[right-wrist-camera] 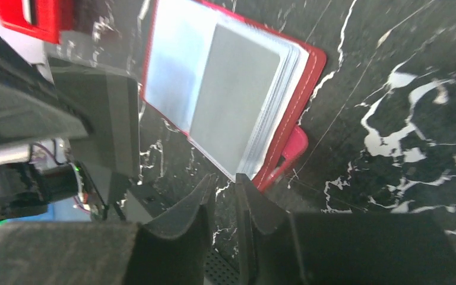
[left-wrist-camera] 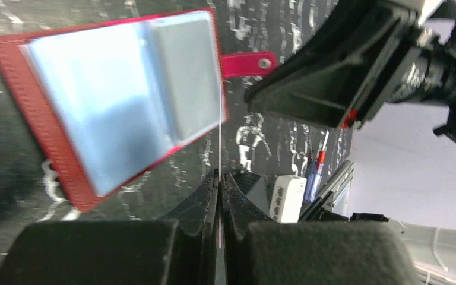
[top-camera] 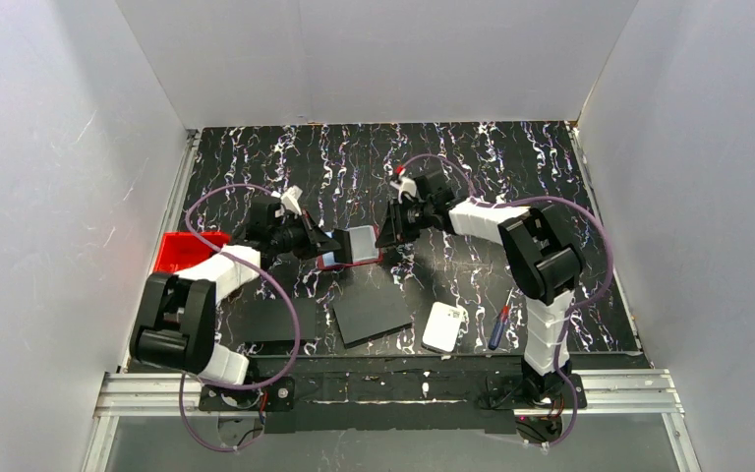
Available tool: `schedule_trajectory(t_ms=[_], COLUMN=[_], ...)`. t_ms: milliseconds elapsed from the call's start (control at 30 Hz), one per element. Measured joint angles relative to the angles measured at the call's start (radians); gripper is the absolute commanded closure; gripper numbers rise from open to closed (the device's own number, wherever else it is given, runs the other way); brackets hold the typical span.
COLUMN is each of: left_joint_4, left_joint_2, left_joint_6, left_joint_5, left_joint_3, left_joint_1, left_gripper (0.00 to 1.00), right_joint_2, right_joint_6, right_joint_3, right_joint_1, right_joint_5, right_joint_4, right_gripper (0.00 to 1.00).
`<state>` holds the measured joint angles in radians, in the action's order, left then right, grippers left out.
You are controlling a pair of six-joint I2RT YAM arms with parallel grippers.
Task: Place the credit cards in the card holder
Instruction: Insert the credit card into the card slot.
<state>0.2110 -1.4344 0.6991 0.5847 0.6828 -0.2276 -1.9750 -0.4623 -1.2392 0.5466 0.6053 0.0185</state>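
The card holder (top-camera: pixel 330 262) (left-wrist-camera: pixel 41 130) (right-wrist-camera: pixel 312 71) lies open on the marbled table, clear sleeves facing up and its strap (left-wrist-camera: pixel 249 62) sticking out. A grey credit card (right-wrist-camera: pixel 231 107) (left-wrist-camera: pixel 184 77) rests on its sleeves. My left gripper (top-camera: pixel 337 242) (left-wrist-camera: pixel 220 175) sits at the holder's edge, shut on a thin dark grey credit card (left-wrist-camera: pixel 220 136) seen edge-on, which reaches up to the sleeves. On the holder's other side, my right gripper (top-camera: pixel 385 236) (right-wrist-camera: pixel 225 178) has its jaws slightly apart with nothing between them. Its tips are just off the sleeves' corner.
A red bin (top-camera: pixel 182 251) (right-wrist-camera: pixel 35 18) stands at the table's left edge. Two black flat sheets (top-camera: pixel 275 320) (top-camera: pixel 372 313) lie near the front. A white pad (top-camera: pixel 444 326) (left-wrist-camera: pixel 288 196) and a screwdriver (top-camera: pixel 498 327) (left-wrist-camera: pixel 316 172) lie at front right.
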Motion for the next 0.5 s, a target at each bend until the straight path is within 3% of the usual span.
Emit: schedule_trajectory(t_ms=[200, 500], left_joint_4=[-0.013, -0.010], left_joint_2=[-0.110, -0.193], left_joint_6=[-0.039, -0.075], left_joint_5=[0.080, 0.152], left_joint_3=[0.033, 0.085], left_joint_1=[0.093, 0.103], left_gripper=[1.00, 1.00], right_joint_2=[-0.042, -0.088], right_joint_6=[0.069, 0.087], right_joint_3=[-0.028, -0.083], right_joint_1=[0.047, 0.046], right_joint_5=[-0.028, -0.054], right_joint_4=[-0.078, -0.079], right_gripper=[0.72, 0.72])
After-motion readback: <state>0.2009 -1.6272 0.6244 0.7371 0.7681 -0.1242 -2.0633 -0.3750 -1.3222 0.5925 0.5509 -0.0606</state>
